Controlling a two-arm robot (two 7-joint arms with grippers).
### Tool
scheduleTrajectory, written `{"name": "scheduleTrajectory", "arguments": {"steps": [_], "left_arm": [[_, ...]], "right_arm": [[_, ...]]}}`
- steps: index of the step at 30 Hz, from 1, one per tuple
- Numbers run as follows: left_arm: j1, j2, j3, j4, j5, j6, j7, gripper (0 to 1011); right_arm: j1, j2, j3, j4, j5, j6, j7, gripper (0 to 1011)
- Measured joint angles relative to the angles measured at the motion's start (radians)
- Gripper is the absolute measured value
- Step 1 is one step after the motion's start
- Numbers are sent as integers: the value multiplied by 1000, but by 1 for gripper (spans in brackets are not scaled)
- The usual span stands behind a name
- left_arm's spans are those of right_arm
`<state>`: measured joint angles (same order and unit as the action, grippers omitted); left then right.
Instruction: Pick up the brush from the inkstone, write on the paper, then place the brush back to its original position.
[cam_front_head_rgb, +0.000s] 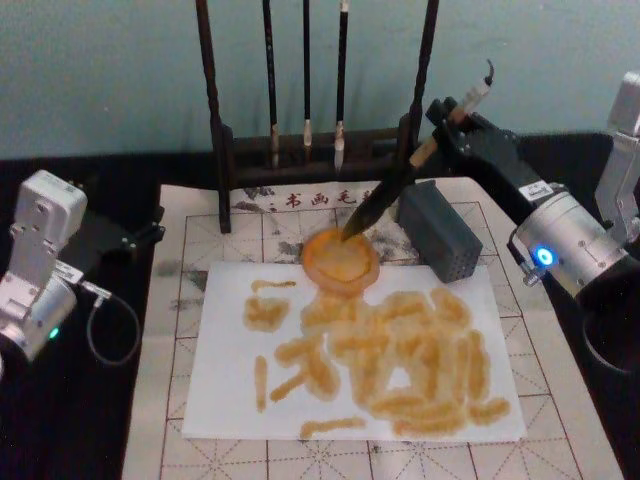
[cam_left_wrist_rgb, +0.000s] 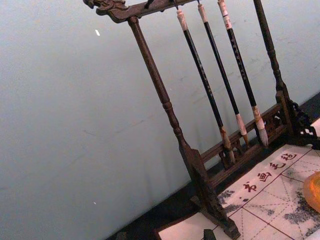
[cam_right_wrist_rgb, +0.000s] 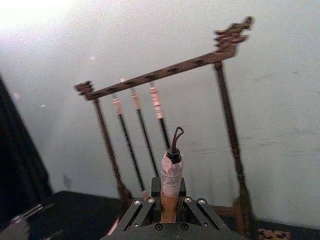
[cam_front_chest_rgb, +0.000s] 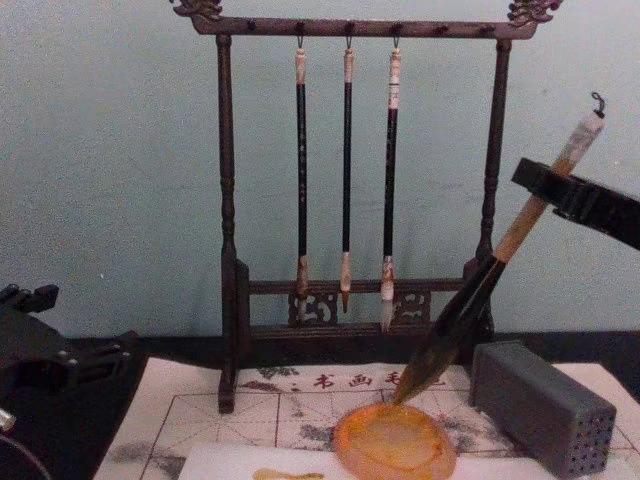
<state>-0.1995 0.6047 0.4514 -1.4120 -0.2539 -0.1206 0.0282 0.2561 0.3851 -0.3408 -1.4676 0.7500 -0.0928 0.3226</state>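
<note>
My right gripper is shut on the tan handle of the brush, which slants down to the left. Its dark tip reaches the far rim of the round orange inkstone; I cannot tell whether they touch. From the chest, the brush points down at the inkstone, with the right gripper high on the handle. The right wrist view looks along the brush's capped end. The white paper, covered with yellow-orange strokes, lies in front of the inkstone. My left gripper is parked at the left, off the mat.
A dark wooden rack with three thin hanging brushes stands behind the inkstone. A grey block with small holes sits just right of the inkstone, under the right arm. The grid-lined mat underlies everything.
</note>
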Motion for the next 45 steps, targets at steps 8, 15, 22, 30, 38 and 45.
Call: {"name": "scheduleTrajectory", "arguments": {"steps": [8,15,22,30,38,45], "left_arm": [[0,0,0,0,0,0,0,1001],[0,0,0,0,0,0,0,1001],[0,0,0,0,0,0,0,1001],[0,0,0,0,0,0,0,1001],[0,0,0,0,0,0,0,1001],[0,0,0,0,0,0,0,1001]], "right_arm": [[-18,13,-21,-35,-50,-6,60,185],[-6,9,-50,-27,-100,-14,114,185],[3,-2,-70,-12,-130,-24,165,185],[-5,-8,-82,-13,-156,-41,199,185],[-19,-11,-93,-26,-179,-58,218,185],[-42,-3,-105,-58,-179,-64,253,185]]}}
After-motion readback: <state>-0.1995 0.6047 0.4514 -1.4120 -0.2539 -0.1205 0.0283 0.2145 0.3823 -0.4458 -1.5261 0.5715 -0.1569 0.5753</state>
